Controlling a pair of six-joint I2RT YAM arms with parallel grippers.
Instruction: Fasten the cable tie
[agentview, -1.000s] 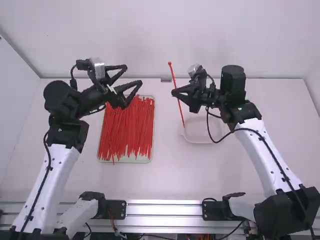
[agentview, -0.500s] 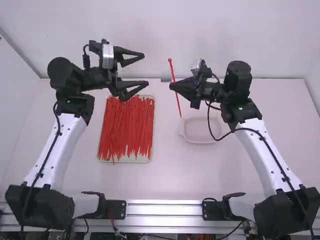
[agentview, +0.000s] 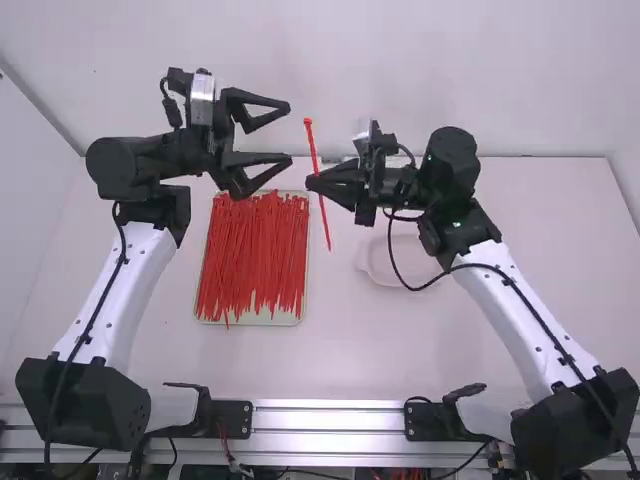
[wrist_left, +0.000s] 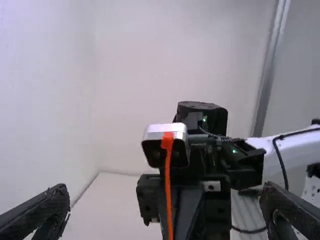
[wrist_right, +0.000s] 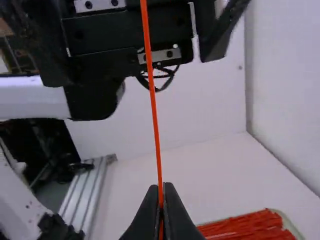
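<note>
My right gripper (agentview: 320, 187) is shut on a single red cable tie (agentview: 317, 180), held nearly upright above the table's middle, its head at the top. In the right wrist view the cable tie (wrist_right: 151, 110) rises straight from between my closed fingertips (wrist_right: 161, 200). My left gripper (agentview: 278, 132) stands open just left of the tie, raised above the far end of the tray, one finger above the other. The left wrist view looks at the tie (wrist_left: 167, 190) in front of the right gripper, between my spread fingers (wrist_left: 37, 212).
A tray (agentview: 293, 318) holding many loose red cable ties (agentview: 252, 255) lies left of centre. A clear shallow container (agentview: 385, 268) sits right of centre under the right arm. The table's back wall is close behind both grippers.
The right gripper has carried the cable tie leftward toward the left gripper. The left gripper has risen from above the tray and turned to face the tie, staying open.
</note>
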